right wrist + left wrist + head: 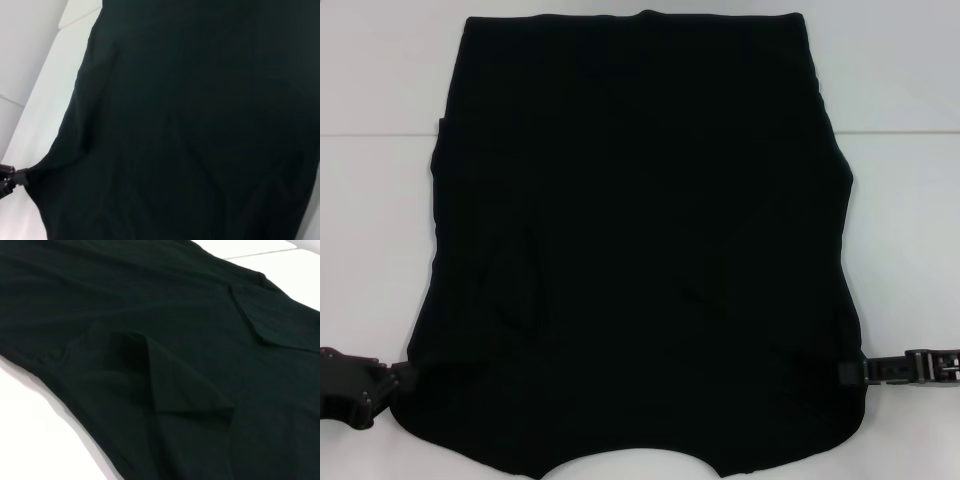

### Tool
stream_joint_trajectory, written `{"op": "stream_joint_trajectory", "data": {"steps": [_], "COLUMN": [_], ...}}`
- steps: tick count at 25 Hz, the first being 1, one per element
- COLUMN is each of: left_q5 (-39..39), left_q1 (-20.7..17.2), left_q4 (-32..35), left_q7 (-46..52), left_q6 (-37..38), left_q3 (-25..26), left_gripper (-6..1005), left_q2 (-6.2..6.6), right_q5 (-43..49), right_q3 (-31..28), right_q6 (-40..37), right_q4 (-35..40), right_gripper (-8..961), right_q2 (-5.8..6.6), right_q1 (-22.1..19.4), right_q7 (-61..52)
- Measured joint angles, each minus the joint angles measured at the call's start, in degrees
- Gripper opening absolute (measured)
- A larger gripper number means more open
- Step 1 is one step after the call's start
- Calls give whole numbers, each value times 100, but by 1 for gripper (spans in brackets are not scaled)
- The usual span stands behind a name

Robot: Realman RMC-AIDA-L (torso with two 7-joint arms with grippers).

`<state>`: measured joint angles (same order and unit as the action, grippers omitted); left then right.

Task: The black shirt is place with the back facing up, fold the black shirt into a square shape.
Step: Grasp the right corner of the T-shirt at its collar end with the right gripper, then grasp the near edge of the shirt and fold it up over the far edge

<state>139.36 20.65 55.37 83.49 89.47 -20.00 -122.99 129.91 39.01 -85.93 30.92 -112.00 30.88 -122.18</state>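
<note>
1 black shirt (640, 230), 2 grippers (left gripper (395, 378), right gripper (855, 372)) at edges.

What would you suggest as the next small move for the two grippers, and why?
Probably close the right gripper on the shirt's edge and pull it out to the right. The left gripper and right gripper sit at the opposite near corners of the black shirt, which lies flat on the white table with its sleeves already folded in, so pulling the shirt's sides outward seems to be what comes next.
</note>
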Motion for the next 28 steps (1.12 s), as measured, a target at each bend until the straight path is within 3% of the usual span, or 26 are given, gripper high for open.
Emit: {"op": "stream_joint_trajectory", "data": {"steps": [11,14,19,28], "left_q5": [-119,-266,-596,-624], "left_q1": [17,-10,-102,-244], "left_q4": [-34,-42,-44,-52], "left_q7": [56,135,244,257], "left_q6": [-4,-5,160,1190], "left_q3": [21,25,171,875], "left_gripper": [18,18,18,17], "left_q2": [-5,-32,-56,8], "right_q5": [-28,-28,-28,-27], "right_q3": [-137,-316,-829,-1663], "right_q6": [123,121,0,-597], "right_q4": [19,20,7,2], "right_gripper": [391,147,35,35], "right_q2": [-7,-6,2,39], "right_q1": [-88,-165,-409,-951], "right_q7": [165,359,893,1801]}}
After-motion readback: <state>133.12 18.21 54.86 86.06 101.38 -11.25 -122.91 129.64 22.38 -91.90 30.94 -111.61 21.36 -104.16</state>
